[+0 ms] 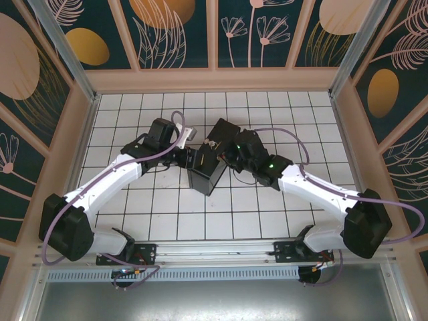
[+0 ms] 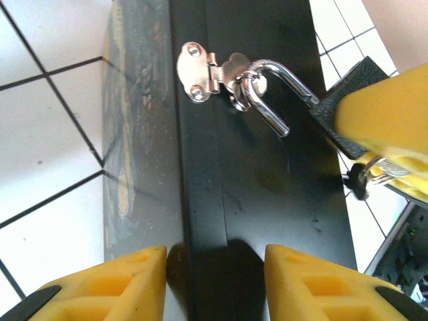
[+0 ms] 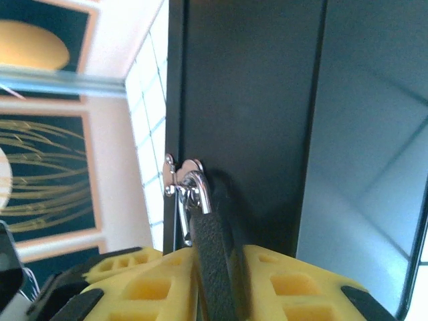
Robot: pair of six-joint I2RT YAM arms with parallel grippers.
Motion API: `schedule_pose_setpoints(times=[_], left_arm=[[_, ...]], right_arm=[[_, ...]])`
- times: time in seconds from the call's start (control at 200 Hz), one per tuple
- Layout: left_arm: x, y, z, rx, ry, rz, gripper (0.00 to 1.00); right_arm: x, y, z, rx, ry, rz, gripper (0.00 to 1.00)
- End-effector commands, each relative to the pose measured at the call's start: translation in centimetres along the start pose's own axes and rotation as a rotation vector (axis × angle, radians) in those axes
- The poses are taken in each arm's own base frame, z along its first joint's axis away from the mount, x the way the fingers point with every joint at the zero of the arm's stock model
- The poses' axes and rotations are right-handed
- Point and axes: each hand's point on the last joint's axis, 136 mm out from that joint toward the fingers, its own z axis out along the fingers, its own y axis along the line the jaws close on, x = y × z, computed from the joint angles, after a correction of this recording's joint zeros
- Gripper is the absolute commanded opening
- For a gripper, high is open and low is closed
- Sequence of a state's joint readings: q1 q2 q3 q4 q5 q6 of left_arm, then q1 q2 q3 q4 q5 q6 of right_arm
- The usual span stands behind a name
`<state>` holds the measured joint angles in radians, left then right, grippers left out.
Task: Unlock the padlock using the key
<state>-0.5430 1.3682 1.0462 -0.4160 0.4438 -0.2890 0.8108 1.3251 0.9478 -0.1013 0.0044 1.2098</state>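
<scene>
The padlock (image 2: pixel 338 110) has a dark body and a silvery shackle (image 2: pixel 274 87). The shackle stands open, one end free, hooked through the hasp (image 2: pixel 200 70) of the black box (image 1: pixel 210 164). My right gripper (image 3: pixel 217 253) is shut on the padlock (image 3: pixel 212 237) body, its yellow fingers (image 2: pixel 391 114) on both sides. A small silvery piece, apparently the key (image 2: pixel 378 170), shows under those fingers. My left gripper (image 2: pixel 215 267) is open, its tips spread over the box's front face below the hasp.
The box is plain black and lies at the middle of the white tiled floor (image 1: pixel 167 207). Both arms meet at it. Wooden walls (image 1: pixel 214 80) ring the floor.
</scene>
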Motion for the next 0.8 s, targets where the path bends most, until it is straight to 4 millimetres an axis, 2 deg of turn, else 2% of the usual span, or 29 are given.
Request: schedule_pose_setpoints(times=[0.0, 0.075, 0.215, 0.3, 0.405, 0.485, 0.57, 0.631, 0.701, 0.751, 0.796], left_arm=[[1.6, -2.8, 0.6, 0.124, 0.071, 0.041, 0.41], [1.5, -2.9, 0.5, 0.128, 0.068, 0.045, 0.41], [1.7, -2.7, 0.6, 0.121, 0.073, 0.042, 0.41], [1.3, -2.9, 0.6, 0.128, 0.061, 0.025, 0.39], [0.9, -3.3, 0.5, 0.141, 0.047, -0.003, 0.37], [0.7, -3.5, 0.4, 0.156, 0.035, -0.018, 0.36], [0.9, -3.2, 0.5, 0.139, 0.035, -0.032, 0.34], [1.0, -2.2, 0.7, 0.092, 0.039, -0.044, 0.32], [1.2, -1.3, 0.9, 0.046, 0.039, -0.069, 0.31], [1.0, -1.4, 0.9, 0.048, 0.026, -0.095, 0.30], [0.6, -1.7, 0.9, 0.063, 0.005, -0.126, 0.29]], right_arm=[[2.3, 0.4, 0.1, 0.013, 0.157, -0.068, 0.19], [2.2, 0.1, 0.3, 0.033, 0.170, -0.073, 0.08], [1.7, 0.6, 0.1, 0.022, 0.154, -0.050, 0.00], [2.3, 0.6, 0.3, 0.020, 0.157, -0.005, 0.00], [5.0, 1.3, 0.9, -0.004, 0.148, 0.031, 0.00], [6.1, 1.0, 1.5, 0.032, 0.076, -0.012, 0.00], [5.8, 0.1, 1.5, 0.090, 0.010, -0.088, 0.00], [4.9, -0.1, 0.7, 0.116, -0.032, -0.111, 0.00], [4.1, 0.1, -0.4, 0.135, -0.060, -0.118, 0.00], [3.8, 0.7, -1.0, 0.130, -0.071, -0.077, 0.00], [4.5, 1.4, -1.2, 0.122, -0.087, -0.061, 0.00]])
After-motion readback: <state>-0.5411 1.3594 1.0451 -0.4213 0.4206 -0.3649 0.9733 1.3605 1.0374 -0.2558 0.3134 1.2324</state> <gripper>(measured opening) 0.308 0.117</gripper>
